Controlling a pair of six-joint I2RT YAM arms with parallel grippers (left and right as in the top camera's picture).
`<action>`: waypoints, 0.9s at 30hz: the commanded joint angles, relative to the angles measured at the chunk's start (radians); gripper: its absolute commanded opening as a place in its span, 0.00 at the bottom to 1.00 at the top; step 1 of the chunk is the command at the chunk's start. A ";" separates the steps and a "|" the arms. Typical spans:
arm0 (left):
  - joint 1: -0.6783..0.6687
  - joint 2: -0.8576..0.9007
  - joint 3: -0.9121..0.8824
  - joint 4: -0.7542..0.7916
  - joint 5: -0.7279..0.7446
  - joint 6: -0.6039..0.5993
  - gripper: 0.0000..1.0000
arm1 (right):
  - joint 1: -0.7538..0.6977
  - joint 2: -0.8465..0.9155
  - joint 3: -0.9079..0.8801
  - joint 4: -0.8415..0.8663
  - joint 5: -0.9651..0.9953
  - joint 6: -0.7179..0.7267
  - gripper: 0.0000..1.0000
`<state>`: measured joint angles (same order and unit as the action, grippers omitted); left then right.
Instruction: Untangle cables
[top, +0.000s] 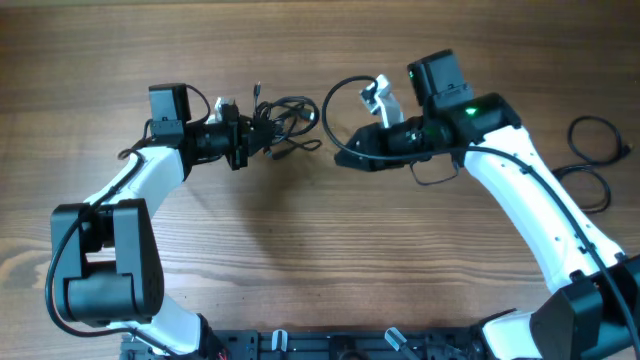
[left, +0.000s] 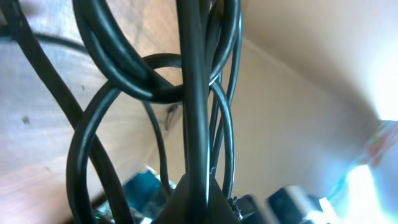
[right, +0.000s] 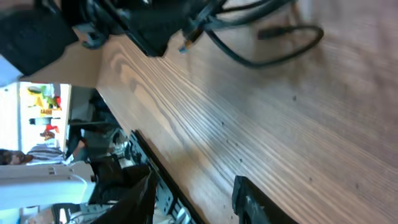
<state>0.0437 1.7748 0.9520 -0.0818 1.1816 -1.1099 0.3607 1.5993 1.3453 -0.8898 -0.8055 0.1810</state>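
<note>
currently the cables (top: 287, 122) form one small, tangled bundle near the middle of the far half of the bench (top: 320, 260). the bundle consists of thin black cords looped over one another, with short ends and small plugs sticking out at several angles. it sits directly at the tip of the left fingers (top: 250, 140), which are clenched on it.

in the left wrist view the cords (left: 193, 93) fill the picture. one cord runs straight up from the dark fingertip (left: 193, 202). other cords cross it in round loops, one hooked through another. the jackets are smooth, black and glossy.

a larger single loop (top: 327, 125) leaves the right side of the bundle and curves round toward the right fingers (top: 350, 157). whether the loop touches those fingers cannot be told from above.

the right fingers are released. in the right wrist view both fingertips (right: 252, 199) stand apart at the lower edge, with bare wood between them. further along the bench that view shows a cord end with a small plug (right: 270, 31) lying flat on the wood.

two more loose loops (top: 592, 160) of thin black cord lie near the right edge of the bench, well apart from the bundle.
</note>
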 joint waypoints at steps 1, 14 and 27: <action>-0.014 -0.006 0.009 0.004 0.014 0.302 0.04 | 0.002 -0.011 0.014 0.079 0.026 0.057 0.43; -0.108 -0.006 0.009 0.004 0.074 0.662 0.04 | 0.056 0.116 -0.012 0.278 0.126 0.319 0.44; -0.121 -0.006 0.009 -0.005 0.074 0.662 0.04 | 0.082 0.259 -0.012 0.346 0.267 0.397 0.45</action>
<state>-0.0731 1.7748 0.9520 -0.0891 1.2205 -0.4755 0.4335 1.8149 1.3411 -0.5499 -0.5812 0.5369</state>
